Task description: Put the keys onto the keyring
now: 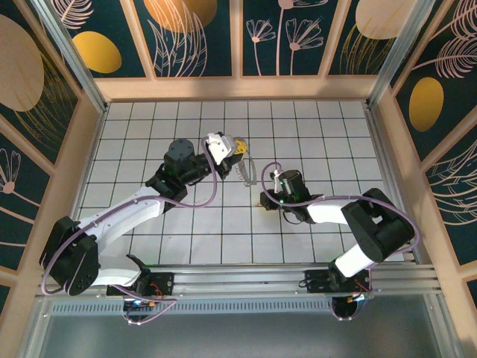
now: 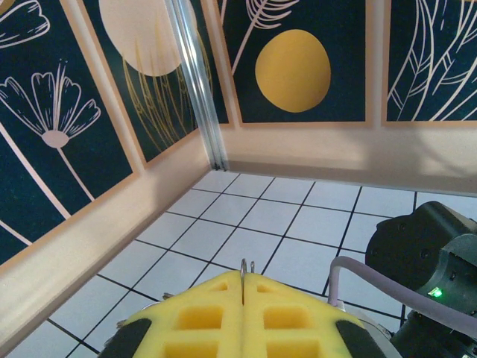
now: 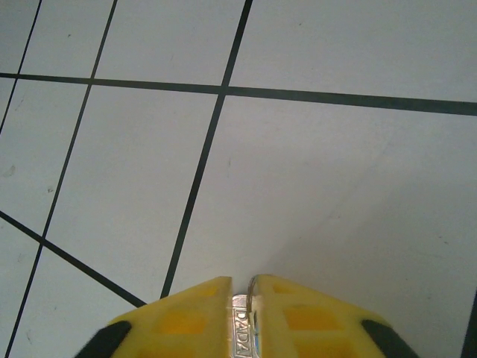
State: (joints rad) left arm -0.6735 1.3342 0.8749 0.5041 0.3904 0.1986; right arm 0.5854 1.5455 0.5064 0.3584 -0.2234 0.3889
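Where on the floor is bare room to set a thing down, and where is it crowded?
Free: the far tile rows by the back wall, the far left corner, and the near tiles between left arm and right arm. Crowded: the middle, where the left tool holds the keyring close to the right tool, shut on the key.

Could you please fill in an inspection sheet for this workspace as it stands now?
Surface: white tiled table with black grid lines; no spills seen.
Job's things: thin metal ring pokes out between the left pads; silver key sits between the right pads.
Clutter: nothing seen.
End effectors: left end effector shut on the ring; right end effector shut on the key, over bare tiles.
Cables: purple cable loops along the left arm, another along the right.
Surroundings: walls with dark floral panels; metal rail at the near edge.
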